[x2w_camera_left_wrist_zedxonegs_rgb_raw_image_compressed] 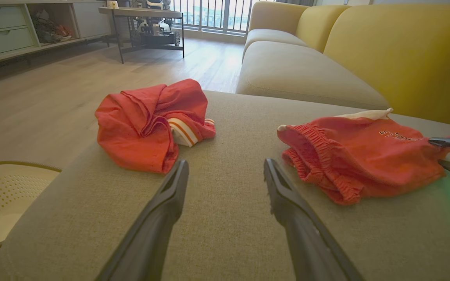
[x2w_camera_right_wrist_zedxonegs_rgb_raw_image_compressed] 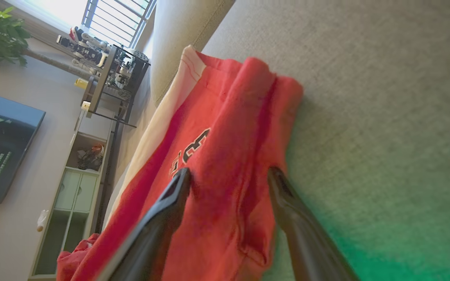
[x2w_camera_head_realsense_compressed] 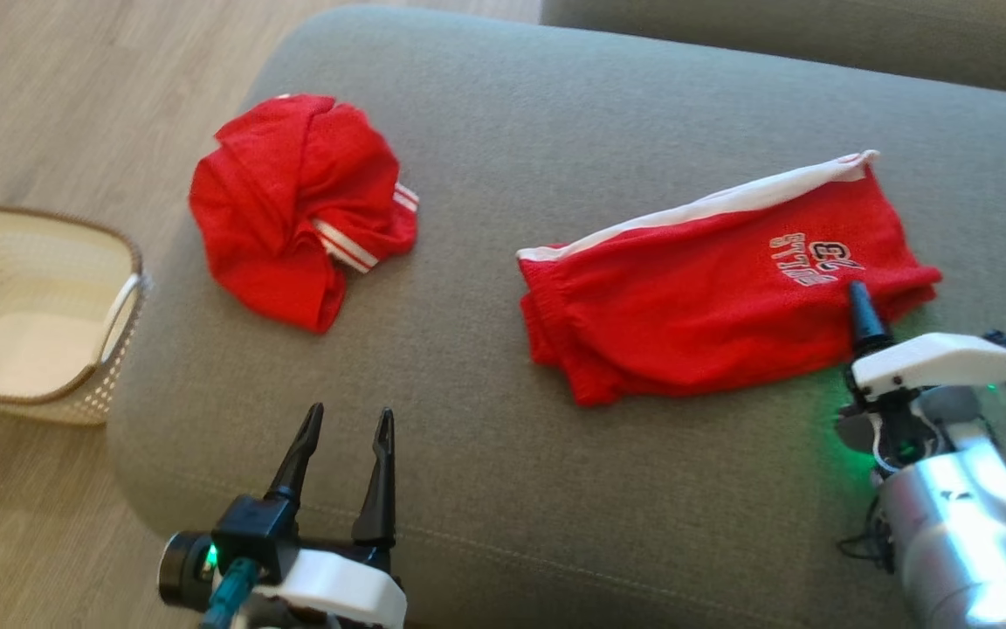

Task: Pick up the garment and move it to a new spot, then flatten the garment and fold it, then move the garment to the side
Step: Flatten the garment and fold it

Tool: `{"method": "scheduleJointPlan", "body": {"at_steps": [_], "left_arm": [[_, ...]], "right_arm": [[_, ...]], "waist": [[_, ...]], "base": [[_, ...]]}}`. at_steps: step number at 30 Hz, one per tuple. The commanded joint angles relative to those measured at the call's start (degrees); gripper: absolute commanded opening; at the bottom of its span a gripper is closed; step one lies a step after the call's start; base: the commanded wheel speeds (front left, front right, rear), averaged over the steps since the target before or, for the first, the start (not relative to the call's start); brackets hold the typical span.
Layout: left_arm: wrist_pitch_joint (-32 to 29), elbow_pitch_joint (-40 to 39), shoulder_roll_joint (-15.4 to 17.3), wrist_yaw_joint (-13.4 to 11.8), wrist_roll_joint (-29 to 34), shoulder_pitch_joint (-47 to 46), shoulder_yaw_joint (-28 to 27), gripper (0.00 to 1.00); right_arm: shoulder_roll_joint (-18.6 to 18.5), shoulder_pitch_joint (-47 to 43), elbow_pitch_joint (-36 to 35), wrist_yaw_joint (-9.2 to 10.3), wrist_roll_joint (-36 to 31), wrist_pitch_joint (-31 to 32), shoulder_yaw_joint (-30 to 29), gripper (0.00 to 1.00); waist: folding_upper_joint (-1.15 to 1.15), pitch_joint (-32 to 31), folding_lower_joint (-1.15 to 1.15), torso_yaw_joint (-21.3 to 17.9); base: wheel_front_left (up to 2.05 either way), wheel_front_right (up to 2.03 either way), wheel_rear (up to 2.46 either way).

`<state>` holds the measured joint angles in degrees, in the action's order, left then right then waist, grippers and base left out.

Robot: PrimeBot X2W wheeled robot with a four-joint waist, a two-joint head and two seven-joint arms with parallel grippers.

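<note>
The folded red garment (x2w_camera_head_realsense_compressed: 713, 297), shorts with a white side stripe and a printed number, lies on the right of the grey cushion (x2w_camera_head_realsense_compressed: 485, 454); it is also in the left wrist view (x2w_camera_left_wrist_zedxonegs_rgb_raw_image_compressed: 358, 156) and the right wrist view (x2w_camera_right_wrist_zedxonegs_rgb_raw_image_compressed: 225, 128). My right gripper (x2w_camera_head_realsense_compressed: 858, 301) (x2w_camera_right_wrist_zedxonegs_rgb_raw_image_compressed: 229, 175) is at its near right end, open, one finger over the cloth and one at its edge by the cushion. My left gripper (x2w_camera_head_realsense_compressed: 350, 415) (x2w_camera_left_wrist_zedxonegs_rgb_raw_image_compressed: 225, 164) stands open over bare cushion near the front edge, holding nothing. Its wrist view catches the right gripper's fingertips (x2w_camera_left_wrist_zedxonegs_rgb_raw_image_compressed: 449, 143).
A second, crumpled red garment (x2w_camera_head_realsense_compressed: 298, 205) (x2w_camera_left_wrist_zedxonegs_rgb_raw_image_compressed: 147, 121) with white-striped trim lies at the cushion's far left. A cream perforated basket (x2w_camera_head_realsense_compressed: 123, 293) (x2w_camera_left_wrist_zedxonegs_rgb_raw_image_compressed: 2, 195) stands on the wooden floor left of the cushion. A yellow sofa (x2w_camera_left_wrist_zedxonegs_rgb_raw_image_compressed: 397, 50) rises behind.
</note>
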<state>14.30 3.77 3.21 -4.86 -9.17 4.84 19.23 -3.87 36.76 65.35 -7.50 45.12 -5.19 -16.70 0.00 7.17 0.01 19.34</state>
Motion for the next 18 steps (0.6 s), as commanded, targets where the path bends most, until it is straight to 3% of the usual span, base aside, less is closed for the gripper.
{"method": "scheduleJointPlan", "body": {"at_steps": [1,7,18], "left_arm": [[0.7,-2.1,-0.3,-0.3,-0.1,-2.4,-1.4,1.0],[0.7,-2.0,-0.3,-0.6,-0.7,-2.5,-0.9,1.0],[0.7,-1.4,-0.3,-1.1,-1.5,-2.0,-0.9,1.0]], "right_arm": [[-0.7,2.9,0.8,0.01,-1.0,-1.3,0.3,1.0],[-2.8,6.3,7.9,0.01,-4.0,-5.8,-3.7,1.0],[-1.7,2.2,8.6,0.01,-11.5,-4.8,-13.6,1.0]], "waist": [[0.0,0.8,-0.01,1.1],[0.0,0.7,-0.01,2.0],[0.0,-1.0,-0.01,1.6]], "base": [[0.0,0.0,0.0],[0.0,0.0,0.0],[0.0,0.0,0.0]]}}
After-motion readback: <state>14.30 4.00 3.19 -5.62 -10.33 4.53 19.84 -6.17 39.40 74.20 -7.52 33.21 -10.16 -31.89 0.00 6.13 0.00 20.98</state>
